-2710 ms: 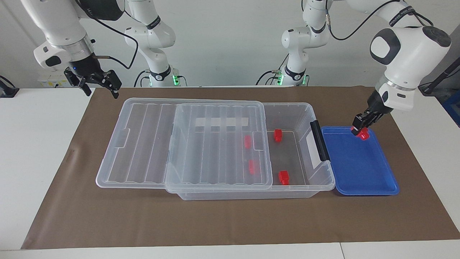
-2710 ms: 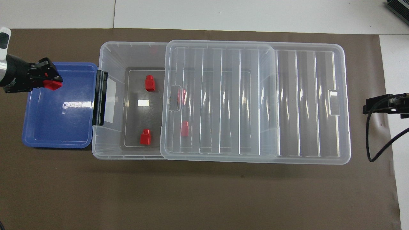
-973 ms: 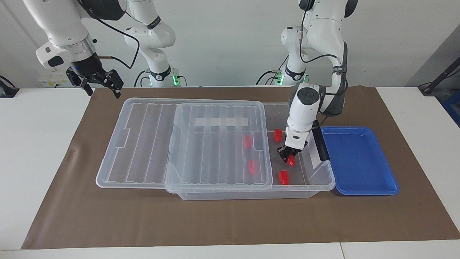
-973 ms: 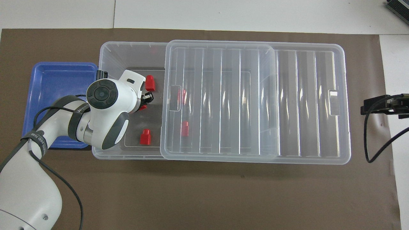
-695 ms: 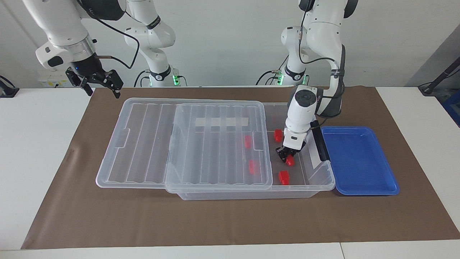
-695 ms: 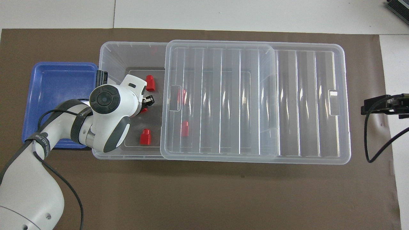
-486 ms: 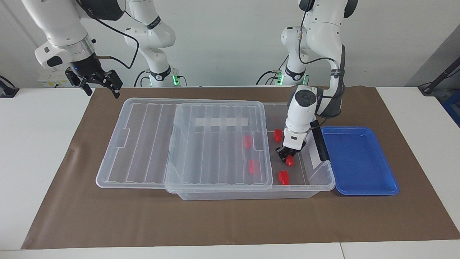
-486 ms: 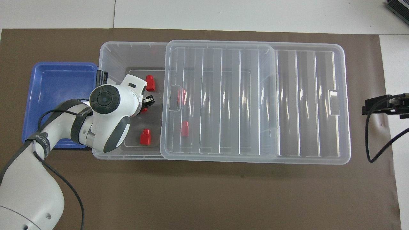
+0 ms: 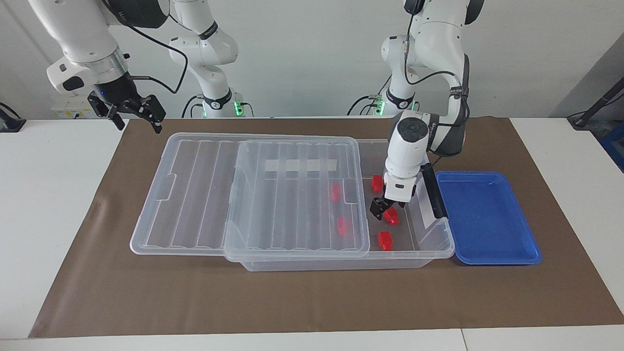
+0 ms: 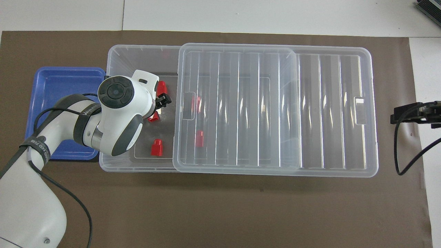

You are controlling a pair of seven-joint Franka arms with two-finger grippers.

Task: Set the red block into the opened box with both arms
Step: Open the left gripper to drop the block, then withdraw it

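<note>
Letting go cleanly is the step in hand: the left gripper [image 9: 383,207] hangs inside the open end of the box [image 9: 441,246], at the left arm's end of the table, with its jaws spread wide and the red block [image 9: 390,217] lying on the box floor just below and beside its fingertips, no longer pinched. Doing this well, I judge, means lifting straight up out of the box before swinging away, so that neither finger clips the freed block nor knocks the block [image 9: 377,183] nearer to the robots or the block [image 9: 385,240] farther from them. The slid-back lid [image 9: 292,195] covers most of the box, and two more blocks show through it; its edge sits close to the gripper, so the rise should stay clear of that rim and of the black handle [image 9: 433,190] toward the tray. The blue tray [image 9: 492,243] beside the box holds no block now, which suggests nothing is left to fetch. The right gripper [image 9: 127,109] waits with open jaws over the mat's corner at the right arm's end of the table, well apart from the box.
</note>
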